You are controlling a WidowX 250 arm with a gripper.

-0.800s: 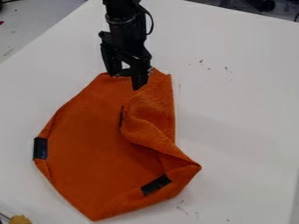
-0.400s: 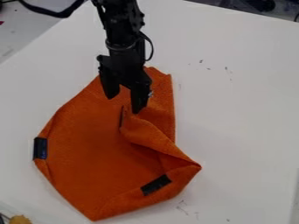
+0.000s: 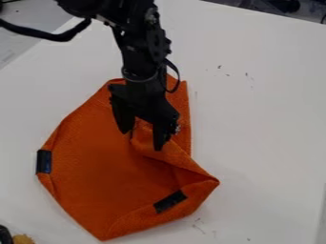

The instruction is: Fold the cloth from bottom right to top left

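- The orange cloth (image 3: 96,157) lies on the white counter (image 3: 261,133), its middle toward 7 o'clock from the view's centre.
- One end of the cloth points to 6 o'clock and a sharp corner sticks out between 3 and 4; its far end sits at 1 o'clock.
- A loose flap (image 3: 185,164) is folded inward over the cloth's 2-to-3 o'clock side.
- Black patches show on the cloth, one (image 3: 43,162) at its 9 o'clock edge, the other (image 3: 170,201) at 5 o'clock.
- Small dark marks (image 3: 219,67) dot the counter at 1 to 2 o'clock, with faint scuffs (image 3: 198,227) between 5 and 6.
- A fuzzy yellow-brown thing (image 3: 23,239) sits at the view's edge between 7 and 8 o'clock, a black object (image 3: 5,235) just beside it.
- Dark objects (image 3: 283,5) stand past the counter at 1 o'clock.
- The gripper (image 3: 142,139) hangs at the cloth's 1 o'clock side, fingers clearly parted, one overlapping the flap in view; whether they touch or hold fabric, I cannot tell.
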